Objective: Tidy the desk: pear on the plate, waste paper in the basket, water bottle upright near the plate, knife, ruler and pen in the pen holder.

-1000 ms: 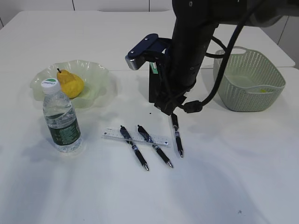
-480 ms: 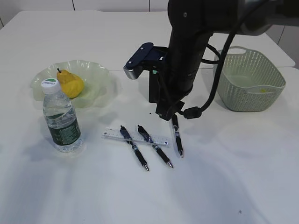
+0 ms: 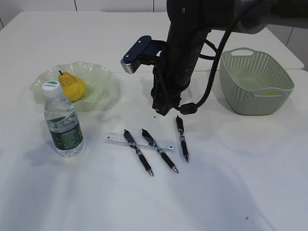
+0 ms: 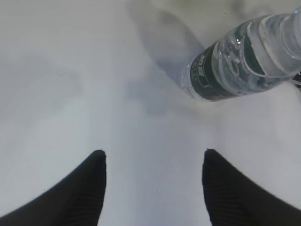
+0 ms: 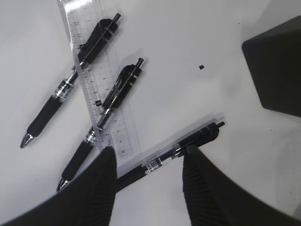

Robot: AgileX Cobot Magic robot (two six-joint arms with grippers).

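Observation:
My right gripper (image 5: 149,150) is open and empty, hovering well above the rightmost pen (image 5: 188,141), which lies below its fingers. In the exterior view the gripper (image 3: 165,109) hangs above and to the left of that pen (image 3: 181,137). Two more pens (image 3: 138,152) (image 3: 160,150) lie across a clear ruler (image 3: 115,138). The black pen holder (image 5: 277,70) is hidden behind the arm in the exterior view. The pear (image 3: 72,86) lies on the glass plate (image 3: 101,79). The water bottle (image 3: 62,122) stands upright beside the plate. My left gripper (image 4: 153,153) is open over bare table near the bottle (image 4: 235,61). No knife shows.
A green basket (image 3: 255,82) stands at the right with a small yellowish scrap inside. The right arm's bulk and cables hang over the table's middle. The left arm is out of the exterior view.
My right arm has shifted left and slightly back, so its gripper no longer covers the top of the rightmost pen. The pens, ruler and bottle have not moved.

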